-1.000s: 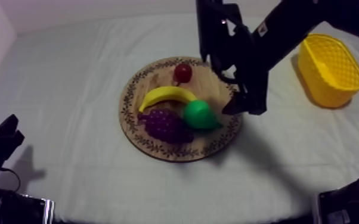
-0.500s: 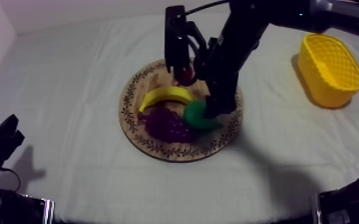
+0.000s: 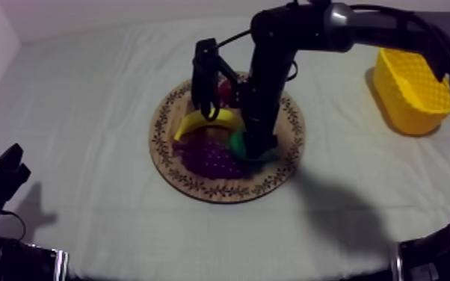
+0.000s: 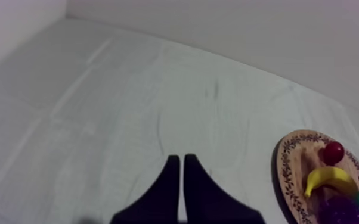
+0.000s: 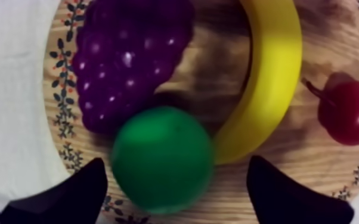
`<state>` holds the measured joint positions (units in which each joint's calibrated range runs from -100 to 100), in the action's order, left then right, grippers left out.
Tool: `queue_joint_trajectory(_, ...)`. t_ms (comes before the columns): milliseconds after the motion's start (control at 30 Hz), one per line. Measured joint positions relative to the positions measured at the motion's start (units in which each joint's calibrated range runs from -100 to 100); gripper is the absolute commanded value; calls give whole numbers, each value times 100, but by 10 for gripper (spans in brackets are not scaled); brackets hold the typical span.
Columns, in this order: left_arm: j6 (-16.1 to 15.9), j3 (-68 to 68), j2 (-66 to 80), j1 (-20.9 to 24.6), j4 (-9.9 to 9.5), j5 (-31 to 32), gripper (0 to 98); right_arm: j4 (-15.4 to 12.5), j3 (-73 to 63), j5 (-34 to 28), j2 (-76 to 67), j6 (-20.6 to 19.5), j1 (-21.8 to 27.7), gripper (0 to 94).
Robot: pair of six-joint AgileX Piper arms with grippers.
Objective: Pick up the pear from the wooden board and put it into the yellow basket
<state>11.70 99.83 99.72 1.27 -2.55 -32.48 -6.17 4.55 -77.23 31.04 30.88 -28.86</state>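
Note:
The green pear (image 5: 161,158) lies on the round wooden board (image 5: 289,146) between the purple grapes (image 5: 128,56) and the yellow banana (image 5: 271,77). My right gripper (image 5: 176,165) is open, one black finger (image 5: 62,199) on each side of the pear, with a small gap at each side. In the top view, my right gripper (image 3: 255,146) reaches down over the pear (image 3: 238,141) at the board's middle. A small red fruit (image 5: 350,112) sits beyond the banana. The yellow basket (image 3: 411,86) stands at the right. My left gripper (image 4: 179,159) is shut on nothing, low at the table's left (image 3: 0,179).
The right arm stretches from the upper right across the board (image 3: 170,164), hiding part of the small red fruit (image 3: 226,91). Bare cloth lies between the board and the basket and all along the table's left and front.
My right arm has swung left from the board's right rim to above the pear and come down, so its open fingers now stand either side of it. The left arm is still.

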Motion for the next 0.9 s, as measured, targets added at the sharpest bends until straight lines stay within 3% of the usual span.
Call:
queue_joint_trajectory(500, 0, 0, 0, 0, 0, 0, 1, -6, -79, -229, 315, 23, -25, 623)
queue_joint_trajectory(733, 0, 0, 0, 0, 0, 0, 1, -26, -11, -273, 328, 52, -25, 466)
queue_joint_trajectory(900, 0, 0, 0, 0, 0, 0, 1, -50, -11, -351, 238, 79, 76, 424)
